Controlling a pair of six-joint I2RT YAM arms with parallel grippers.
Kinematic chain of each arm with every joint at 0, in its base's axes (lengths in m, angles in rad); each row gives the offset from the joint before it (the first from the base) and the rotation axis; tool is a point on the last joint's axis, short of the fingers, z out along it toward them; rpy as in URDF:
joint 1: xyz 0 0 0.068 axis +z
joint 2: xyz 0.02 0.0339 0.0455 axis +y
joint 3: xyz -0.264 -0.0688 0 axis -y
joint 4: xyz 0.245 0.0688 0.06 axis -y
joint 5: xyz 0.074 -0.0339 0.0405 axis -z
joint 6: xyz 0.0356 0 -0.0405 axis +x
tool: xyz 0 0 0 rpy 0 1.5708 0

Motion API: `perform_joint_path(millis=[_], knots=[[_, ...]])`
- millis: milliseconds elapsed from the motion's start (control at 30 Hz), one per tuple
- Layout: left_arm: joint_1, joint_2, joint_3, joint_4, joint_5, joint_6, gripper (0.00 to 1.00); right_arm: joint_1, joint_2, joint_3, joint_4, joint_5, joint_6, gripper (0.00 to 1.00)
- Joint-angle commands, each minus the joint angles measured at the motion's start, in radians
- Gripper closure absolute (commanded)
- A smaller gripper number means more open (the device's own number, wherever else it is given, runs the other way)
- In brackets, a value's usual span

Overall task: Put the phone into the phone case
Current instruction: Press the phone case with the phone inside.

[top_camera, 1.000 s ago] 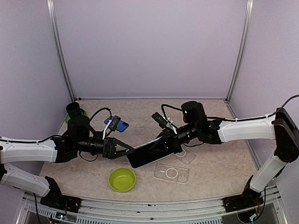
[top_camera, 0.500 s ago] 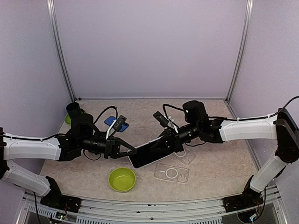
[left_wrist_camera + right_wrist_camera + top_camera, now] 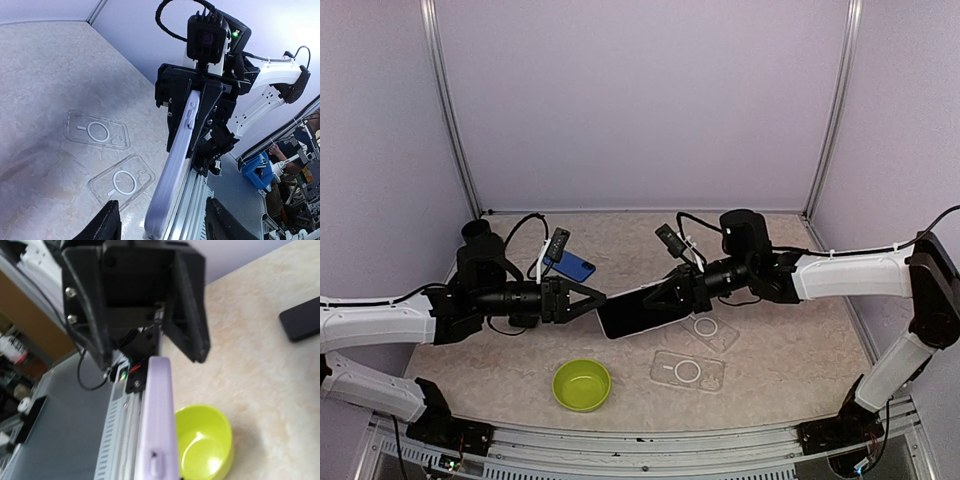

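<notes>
My right gripper (image 3: 682, 291) is shut on the phone (image 3: 636, 309), a lavender-edged handset with a dark face, and holds it on edge above the table. The phone's edge (image 3: 178, 165) runs toward the left wrist camera. My left gripper (image 3: 594, 298) is open, its black fingers (image 3: 106, 226) standing either side of the phone's near end with gaps. Two clear phone cases lie flat on the table, one (image 3: 687, 370) nearer the front and one (image 3: 713, 330) under the right wrist. Both cases (image 3: 120, 180) (image 3: 96, 134) show white rings.
A lime green bowl (image 3: 582, 384) sits at the front, below the phone (image 3: 157, 425), and appears as the bowl (image 3: 203, 441) in the right wrist view. A blue phone-like item (image 3: 576, 266) and a black cup (image 3: 477, 234) lie at the back left.
The right gripper has carried the phone slightly up and away from the front edge. The left gripper has followed, its fingers still around the phone's near end.
</notes>
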Motion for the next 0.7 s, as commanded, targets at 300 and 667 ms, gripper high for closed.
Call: perform_joint_path(millis=[300, 667], knots=[[-0.008, -0.020, -0.063, 0.098, 0.036, -0.068, 0.39, -0.036, -0.070, -0.071, 0.370, 0.015, 0.252, 1.00], [-0.018, 0.039, -0.058, 0.161, 0.060, -0.094, 0.45, -0.025, -0.058, -0.085, 0.419, 0.003, 0.280, 1.00]])
